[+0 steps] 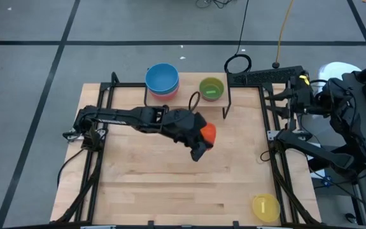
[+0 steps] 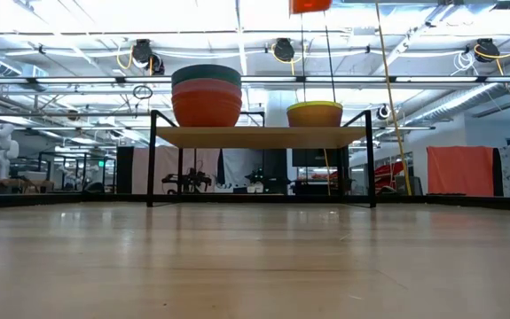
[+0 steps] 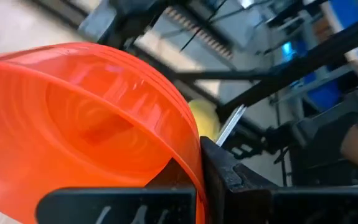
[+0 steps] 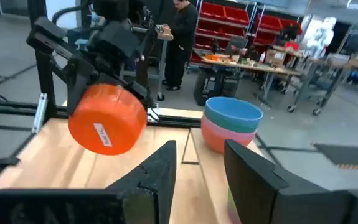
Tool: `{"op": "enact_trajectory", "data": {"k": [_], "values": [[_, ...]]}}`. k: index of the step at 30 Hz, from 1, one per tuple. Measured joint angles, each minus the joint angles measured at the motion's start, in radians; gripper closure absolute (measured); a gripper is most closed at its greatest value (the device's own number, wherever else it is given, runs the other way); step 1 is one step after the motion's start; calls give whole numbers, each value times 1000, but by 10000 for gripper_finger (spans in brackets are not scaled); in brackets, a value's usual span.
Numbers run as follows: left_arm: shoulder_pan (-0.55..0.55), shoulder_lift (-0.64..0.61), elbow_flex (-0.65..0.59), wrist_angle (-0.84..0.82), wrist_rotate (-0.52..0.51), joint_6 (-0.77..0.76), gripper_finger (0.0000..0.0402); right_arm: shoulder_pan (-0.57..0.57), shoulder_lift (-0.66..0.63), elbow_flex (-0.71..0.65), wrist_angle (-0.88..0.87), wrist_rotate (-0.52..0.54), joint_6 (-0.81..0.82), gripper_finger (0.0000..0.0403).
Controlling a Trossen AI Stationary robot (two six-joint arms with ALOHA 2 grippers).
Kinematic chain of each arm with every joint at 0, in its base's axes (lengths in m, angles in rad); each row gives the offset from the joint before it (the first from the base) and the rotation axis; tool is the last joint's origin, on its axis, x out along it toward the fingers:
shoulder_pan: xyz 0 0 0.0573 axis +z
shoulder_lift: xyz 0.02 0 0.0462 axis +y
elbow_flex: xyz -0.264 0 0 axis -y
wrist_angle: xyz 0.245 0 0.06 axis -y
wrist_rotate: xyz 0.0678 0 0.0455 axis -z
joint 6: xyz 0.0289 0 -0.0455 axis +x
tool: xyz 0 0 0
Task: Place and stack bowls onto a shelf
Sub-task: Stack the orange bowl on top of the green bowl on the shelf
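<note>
My left gripper (image 1: pixel 200 145) is shut on an orange bowl (image 1: pixel 208 132), high over the table's middle. Only the bowl's base shows at the top of the low view (image 2: pixel 310 5). The shelf (image 2: pixel 259 136) stands on its black legs at the far edge. On its left part is a stack of bowls with a blue one on top (image 1: pixel 162 79). A green bowl (image 1: pixel 211 89) sits on its right part. A yellow bowl (image 1: pixel 265 207) rests on the table at the near right. My right gripper (image 4: pixel 200 180) is open and empty at the table's right edge. My left gripper pinches the orange bowl's wall at the rim (image 3: pixel 194 155), one finger inside the bowl and one finger (image 3: pixel 231 180) outside. The fingers slant down from the table's left. The bowl hangs below them, lifted clear and tipped on its side, its stickered underside (image 4: pixel 104 134) toward the right arm.
The right arm's base and cables (image 1: pixel 335 121) fill the table's right edge. Black frame bars (image 1: pixel 278 172) run along both sides of the table. Bare wood (image 1: pixel 170 184) lies between the shelf and the near edge. A person (image 4: pixel 180 37) stands in the room beyond the table.
</note>
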Motion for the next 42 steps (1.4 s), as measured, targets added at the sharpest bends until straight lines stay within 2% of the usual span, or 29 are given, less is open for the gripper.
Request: {"op": "enact_trajectory", "data": {"k": [3, 11, 15, 17, 19, 21, 26, 28, 30, 33, 42], "values": [[12, 0, 0, 92, 41, 47, 399, 0, 9, 0, -7, -28, 33, 277], [34, 0, 0, 333, 298, 177, 399, 0, 40, -37, 17, -238, 80, 277], [45, 0, 0, 501, 542, 194, 399, 0, 41, -128, 123, -282, 114, 277], [51, -1, 0, 558, 631, 170, 399, 0, 43, -189, 228, -360, 177, 277], [57, -1, 0, 579, 677, 158, 399, 0, 43, -263, 379, -453, 274, 277], [66, -1, 0, 592, 704, 151, 399, 0, 43, -339, 565, -516, 394, 277], [84, -1, 0, 597, 742, 163, 399, 30, 54, -509, 1095, -582, 706, 277], [89, -1, 0, 596, 752, 168, 399, 50, 63, -563, 1290, -592, 812, 277], [100, -1, 0, 596, 753, 171, 399, 69, 71, -602, 1436, -554, 892, 277], [124, -1, 0, 596, 752, 173, 398, 79, 75, -626, 1510, -493, 945, 277], [205, -1, 0, 594, 747, 234, 399, 79, 75, -626, 1513, -482, 918, 277]]}}
